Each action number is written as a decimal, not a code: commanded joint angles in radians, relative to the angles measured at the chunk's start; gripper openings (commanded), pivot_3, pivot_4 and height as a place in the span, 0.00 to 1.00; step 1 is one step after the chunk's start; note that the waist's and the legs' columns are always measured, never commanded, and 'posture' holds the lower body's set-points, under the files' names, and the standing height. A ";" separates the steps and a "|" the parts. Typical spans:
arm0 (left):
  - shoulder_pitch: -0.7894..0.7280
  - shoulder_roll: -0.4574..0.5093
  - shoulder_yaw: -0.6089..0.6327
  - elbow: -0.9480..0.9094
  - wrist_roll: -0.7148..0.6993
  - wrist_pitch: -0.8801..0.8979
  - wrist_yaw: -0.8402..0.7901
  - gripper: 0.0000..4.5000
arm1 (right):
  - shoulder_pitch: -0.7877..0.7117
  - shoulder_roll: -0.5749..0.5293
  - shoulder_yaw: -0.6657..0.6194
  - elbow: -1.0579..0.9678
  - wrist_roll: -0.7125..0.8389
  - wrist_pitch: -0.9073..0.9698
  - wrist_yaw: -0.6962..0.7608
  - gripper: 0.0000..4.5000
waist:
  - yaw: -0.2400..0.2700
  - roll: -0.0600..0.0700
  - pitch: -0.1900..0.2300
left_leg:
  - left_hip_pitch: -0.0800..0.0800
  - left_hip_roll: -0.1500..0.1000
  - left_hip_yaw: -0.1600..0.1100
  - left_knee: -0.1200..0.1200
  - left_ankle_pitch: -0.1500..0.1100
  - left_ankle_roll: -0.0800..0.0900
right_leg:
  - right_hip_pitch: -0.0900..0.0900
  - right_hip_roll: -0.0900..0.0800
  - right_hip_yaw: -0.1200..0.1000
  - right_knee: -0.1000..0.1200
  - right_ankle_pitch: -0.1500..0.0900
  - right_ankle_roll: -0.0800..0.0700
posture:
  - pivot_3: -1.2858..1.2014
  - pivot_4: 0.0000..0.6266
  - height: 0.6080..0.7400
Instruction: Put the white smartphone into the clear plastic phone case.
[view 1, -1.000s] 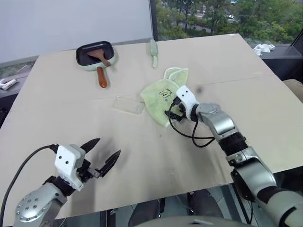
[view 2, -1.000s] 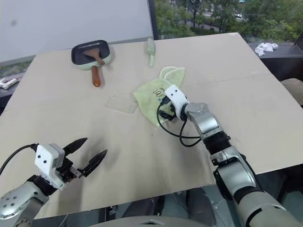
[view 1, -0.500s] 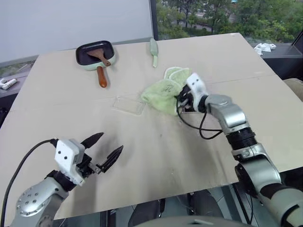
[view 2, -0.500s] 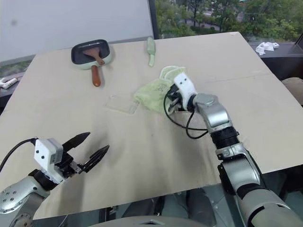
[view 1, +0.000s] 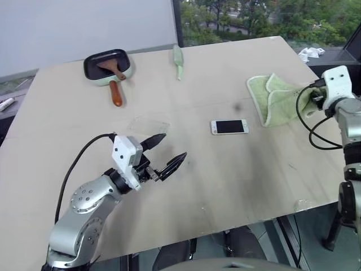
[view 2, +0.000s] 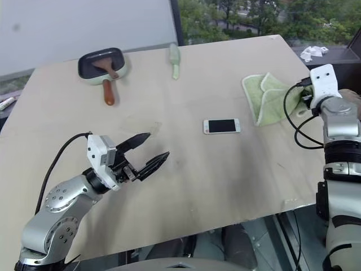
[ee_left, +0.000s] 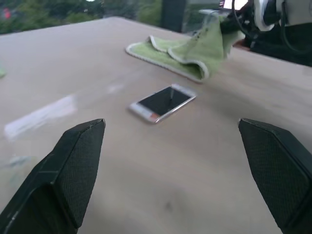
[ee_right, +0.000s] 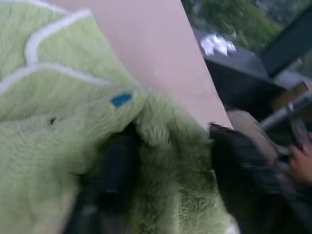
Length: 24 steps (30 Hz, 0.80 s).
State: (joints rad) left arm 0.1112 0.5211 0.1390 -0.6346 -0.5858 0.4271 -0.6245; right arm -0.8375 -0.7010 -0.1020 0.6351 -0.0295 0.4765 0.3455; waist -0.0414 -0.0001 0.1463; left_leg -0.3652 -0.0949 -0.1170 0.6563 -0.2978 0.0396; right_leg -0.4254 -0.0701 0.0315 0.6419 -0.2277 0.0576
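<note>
With the left gripper (view 1: 161,153) jaws spread empty, approach the slim white smartphone (view 1: 229,126) squarely; right jaws' state unclear in the green towel (view 1: 274,96).

We see a fluffy light-green towel with white trim (view 1: 274,99) bunched at the right gripper, while a dark square pan with a brown wooden handle (view 1: 107,66) and a pale-green utensil (view 1: 178,59) lie well beyond the left gripper.

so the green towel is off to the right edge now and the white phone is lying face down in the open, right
Not quite: the white smartphone lies face up, its dark screen showing in the left wrist view. The green towel is indeed at the table's right edge.
</note>
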 commanded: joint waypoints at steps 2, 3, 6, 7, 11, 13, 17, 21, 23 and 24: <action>-0.010 0.012 -0.001 -0.011 -0.012 0.004 -0.008 1.00 | 0.017 -0.034 -0.014 -0.100 0.035 0.069 0.085 0.99 | 0.001 0.000 0.000 | 0.000 0.000 0.000 0.000 0.000 0.000 | 0.000 0.000 0.002 0.000 0.000 0.000 | 0.52 0.24 1.00; -0.010 0.011 -0.002 -0.010 -0.011 0.004 -0.008 1.00 | 0.020 -0.038 -0.011 -0.109 0.040 0.083 0.104 0.99 | 0.001 0.000 0.000 | 0.001 0.000 0.001 0.000 0.000 0.000 | 0.000 0.000 0.003 0.000 0.000 0.000 | 0.52 0.24 1.00; 0.001 0.013 0.006 -0.020 -0.011 0.005 -0.004 1.00 | 0.038 -0.087 0.009 -0.164 0.070 0.111 0.235 0.99 | 0.008 0.000 0.000 | 0.000 0.000 0.000 0.000 0.000 0.000 | 0.000 0.000 0.003 0.000 0.000 0.000 | 0.52 0.24 1.00; 0.006 0.014 0.010 -0.023 -0.010 0.005 -0.002 1.00 | 0.059 -0.123 0.030 -0.189 0.079 0.117 0.315 0.99 | 0.012 0.000 0.000 | 0.000 0.000 0.000 0.001 0.000 0.000 | 0.000 0.000 0.002 0.000 0.000 0.000 | 0.52 0.24 1.00; 0.021 0.015 0.020 -0.027 -0.003 -0.003 0.003 1.00 | 0.191 -0.300 0.115 -0.288 0.076 0.098 0.578 0.99 | 0.039 0.000 0.000 | -0.003 0.000 -0.003 0.000 0.000 0.000 | -0.001 -0.001 -0.002 -0.002 0.000 0.000 | 0.52 0.24 1.00; 0.026 0.014 0.026 -0.027 0.000 -0.007 0.004 1.00 | 0.216 -0.374 0.128 -0.261 0.058 0.061 0.636 0.99 | 0.043 0.000 0.000 | -0.005 0.000 -0.004 0.001 0.000 0.000 | -0.002 -0.001 -0.003 -0.003 0.000 0.000 | 0.52 0.24 1.00; 0.036 0.009 0.033 -0.014 0.009 -0.017 0.008 1.00 | 0.153 -0.417 0.074 -0.144 0.052 -0.053 0.599 0.99 | 0.039 0.001 0.001 | -0.005 0.000 -0.002 0.003 0.000 0.000 | -0.002 -0.001 -0.002 -0.001 0.000 0.000 | 0.52 0.24 1.00; 0.015 0.004 0.046 0.027 0.033 -0.012 0.039 1.00 | 0.091 -0.352 -0.032 -0.139 0.162 -0.186 0.608 0.99 | 0.026 0.001 0.001 | -0.002 0.001 0.001 0.003 0.000 0.000 | -0.002 0.000 -0.001 0.001 0.000 0.000 | 0.52 0.24 1.00; -0.023 0.010 0.034 0.084 0.101 -0.023 0.079 1.00 | 0.138 -0.287 -0.067 -0.267 0.267 -0.149 0.668 0.99 | 0.027 0.000 0.001 | -0.001 0.002 0.002 0.003 0.000 0.000 | -0.001 0.001 -0.001 0.001 0.001 0.000 | 0.52 0.24 1.00; -0.041 0.013 0.027 0.115 0.141 -0.042 0.092 1.00 | 0.183 -0.250 -0.079 -0.346 0.327 -0.146 0.712 0.99 | 0.029 -0.001 0.001 | -0.001 0.002 0.001 0.003 0.000 0.000 | 0.000 0.001 0.000 0.001 0.001 0.000 | 0.52 0.24 1.00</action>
State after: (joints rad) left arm 0.0837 0.5245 0.1528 -0.5410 -0.4943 0.4211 -0.5594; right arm -0.6845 -0.9831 -0.1662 0.3931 0.2067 0.3281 0.9979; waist -0.0128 -0.0012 0.1469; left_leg -0.3652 -0.0923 -0.1174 0.6595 -0.2979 0.0395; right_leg -0.4241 -0.0686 0.0313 0.6424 -0.2270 0.0571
